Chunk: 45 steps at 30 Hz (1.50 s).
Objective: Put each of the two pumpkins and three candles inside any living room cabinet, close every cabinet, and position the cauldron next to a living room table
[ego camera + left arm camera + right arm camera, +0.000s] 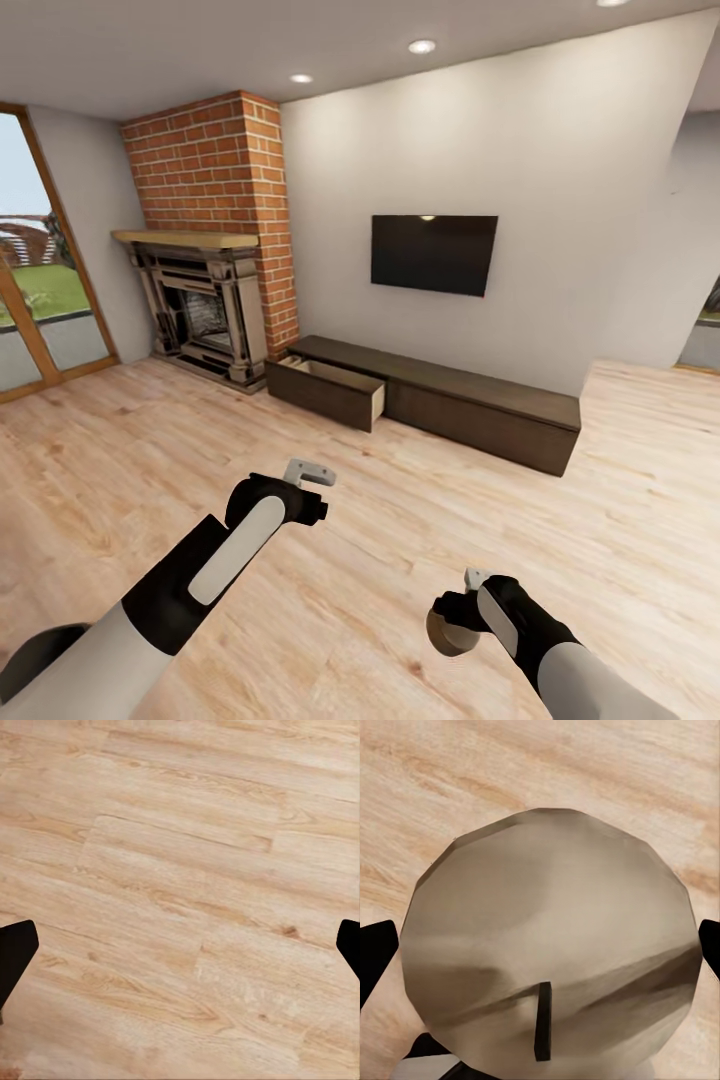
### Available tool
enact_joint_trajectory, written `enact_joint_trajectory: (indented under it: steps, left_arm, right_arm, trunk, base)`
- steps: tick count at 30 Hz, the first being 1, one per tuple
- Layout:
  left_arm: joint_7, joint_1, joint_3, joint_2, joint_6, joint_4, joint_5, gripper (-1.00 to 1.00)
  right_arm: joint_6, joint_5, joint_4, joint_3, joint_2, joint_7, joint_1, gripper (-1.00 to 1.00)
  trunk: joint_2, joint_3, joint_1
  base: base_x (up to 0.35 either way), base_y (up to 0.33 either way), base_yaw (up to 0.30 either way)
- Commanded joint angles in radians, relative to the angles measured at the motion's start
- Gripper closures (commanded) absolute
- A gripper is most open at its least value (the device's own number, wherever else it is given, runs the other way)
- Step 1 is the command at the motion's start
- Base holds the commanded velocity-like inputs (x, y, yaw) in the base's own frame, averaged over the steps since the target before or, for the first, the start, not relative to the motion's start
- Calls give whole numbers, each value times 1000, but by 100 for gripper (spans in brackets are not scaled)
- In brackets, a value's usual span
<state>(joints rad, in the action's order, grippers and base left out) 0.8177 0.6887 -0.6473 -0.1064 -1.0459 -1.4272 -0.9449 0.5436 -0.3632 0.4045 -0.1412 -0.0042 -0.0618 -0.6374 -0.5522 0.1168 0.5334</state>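
Candle sits clamped in the right gripper above the floor — left gripper spread apart, holding nothing; cabinet has one drawer pulled out.

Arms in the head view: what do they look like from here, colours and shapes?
Both arms are white near the body and turn glossy black toward the wrist. The left arm has a white oval panel set into the black forearm and ends in a black left hand with a small pale grey tip. The right arm has a similar white panel; the right hand is black with a small grey tip.
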Motion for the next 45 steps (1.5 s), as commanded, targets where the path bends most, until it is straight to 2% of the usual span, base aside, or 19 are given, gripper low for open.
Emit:
enact_joint_trajectory:
  steps: [1,45]
  left_arm:
    - [10,2,-3,-1,-1,-1,-9,-100]
    - [11,2,-3,0,-1,1,-9,-100]
  right_arm:
    - [4,-10,2,-4,0,-7,-1,100]
    - [3,-10,2,-4,1,-6,-1,100]
  trunk:
    - [-2,2,1]
    - [-2,-1,1]
  base:
    - [310,-86,0]
    - [310,-86,74]
